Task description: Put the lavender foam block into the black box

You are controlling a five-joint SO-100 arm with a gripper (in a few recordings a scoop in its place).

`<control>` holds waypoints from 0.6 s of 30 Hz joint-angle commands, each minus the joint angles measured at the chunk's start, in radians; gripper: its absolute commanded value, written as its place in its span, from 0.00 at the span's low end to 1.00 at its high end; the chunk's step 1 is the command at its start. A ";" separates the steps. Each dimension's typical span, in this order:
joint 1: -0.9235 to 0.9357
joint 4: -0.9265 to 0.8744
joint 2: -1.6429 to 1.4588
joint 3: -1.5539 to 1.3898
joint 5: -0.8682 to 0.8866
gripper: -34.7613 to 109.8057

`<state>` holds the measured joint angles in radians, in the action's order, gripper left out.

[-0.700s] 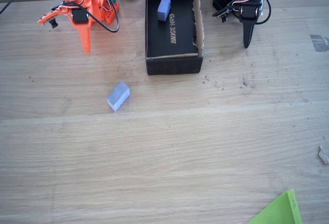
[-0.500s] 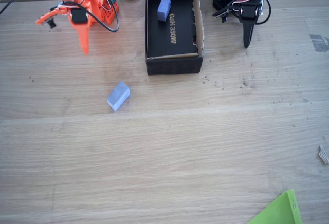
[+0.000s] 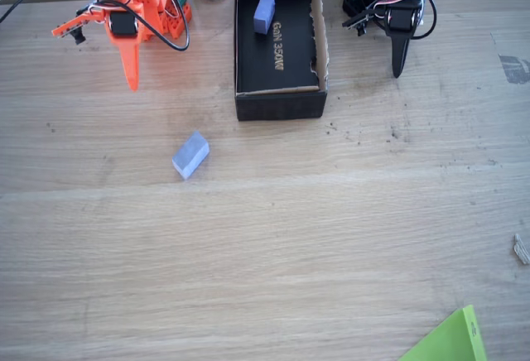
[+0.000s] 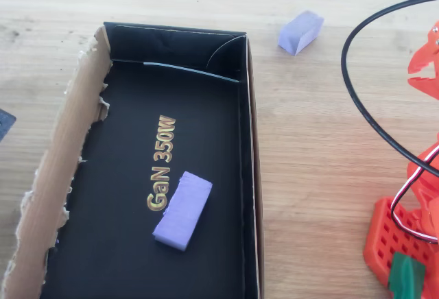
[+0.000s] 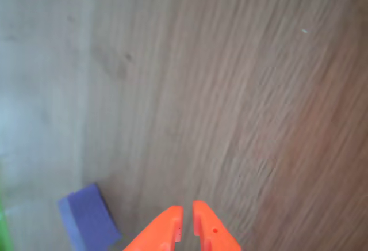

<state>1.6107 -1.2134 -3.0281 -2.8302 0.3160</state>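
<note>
Wrist view: lavender foam block (image 5: 88, 215) left of end effector (image 5: 187, 216).

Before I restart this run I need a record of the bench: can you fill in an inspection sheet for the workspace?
Surface: wooden table, scuffed, dark specks right of the box.
Job's things: lavender foam block lies on the bare table, apart from the black box; a second lavender block already lies inside, beside the gold lettering.
Clutter: green sheet corner at the lower right edge.
Grippers: orange gripper above the table, jaws nearly closed, holding nothing, block off to its left in the wrist view.
Cables: black cable loops over the table near the arm.
Surroundings: a black arm stands right of the box.
</note>
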 commanded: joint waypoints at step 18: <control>0.028 -0.109 0.922 0.821 -0.043 0.24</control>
<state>1.6122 -1.3146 -2.1460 -2.0908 0.3114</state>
